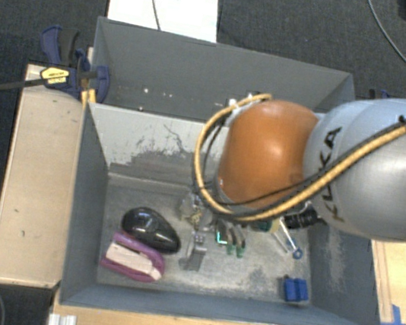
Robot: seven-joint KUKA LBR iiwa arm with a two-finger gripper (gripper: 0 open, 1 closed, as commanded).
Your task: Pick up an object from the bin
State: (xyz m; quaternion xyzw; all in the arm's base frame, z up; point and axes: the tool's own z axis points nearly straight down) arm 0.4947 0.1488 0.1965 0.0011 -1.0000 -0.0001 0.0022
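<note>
My gripper (195,254) reaches down from under the orange wrist cover to the bin floor near the middle. Just left of it lies a black computer mouse (149,228), close to it but apart as far as I can see. In front of the mouse, at the front left, lies a pink and purple stapler-like thing (133,259). A small green and dark thing (233,242) lies right beside the gripper, partly hidden under the cover.
A small blue block (294,289) sits at the front right of the bin floor. A thin silvery stick with a blue tip (287,241) lies at the right, half under the arm. The arm and its cover hide the back right of the floor.
</note>
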